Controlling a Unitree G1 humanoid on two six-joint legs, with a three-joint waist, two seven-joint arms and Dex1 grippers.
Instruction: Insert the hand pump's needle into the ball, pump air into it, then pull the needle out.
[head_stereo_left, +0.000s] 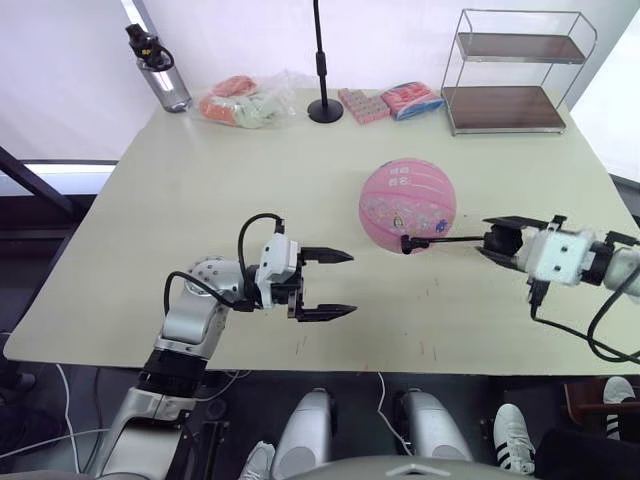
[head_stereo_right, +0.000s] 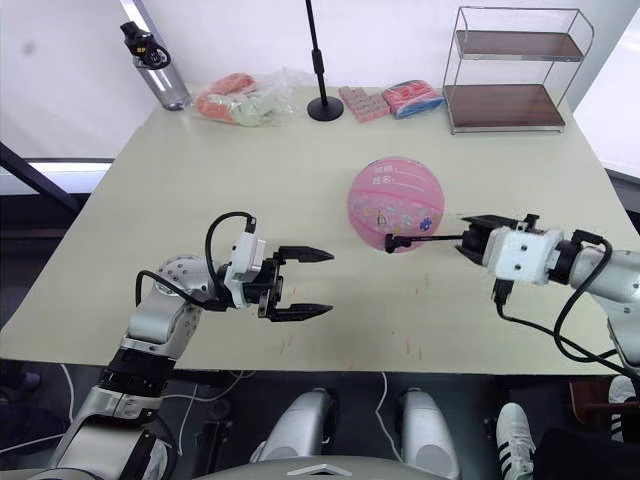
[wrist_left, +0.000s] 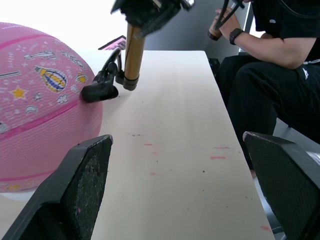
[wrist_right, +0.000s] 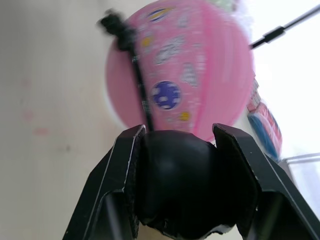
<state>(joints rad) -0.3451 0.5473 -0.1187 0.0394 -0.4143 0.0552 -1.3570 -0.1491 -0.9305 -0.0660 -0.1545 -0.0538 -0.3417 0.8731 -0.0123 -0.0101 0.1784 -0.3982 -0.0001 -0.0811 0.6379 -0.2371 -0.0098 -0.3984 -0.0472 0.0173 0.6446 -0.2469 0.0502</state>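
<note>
A pink ball carries pale lettering and small printed marks: a yellow star, a striped balloon, a blue globe. The pump has a bronze-gold barrel, with a black hose and black fitting. Both grippers, left and right, have black fingers on white housings. The table is pale cream with small red flecks near its front edge.
</note>
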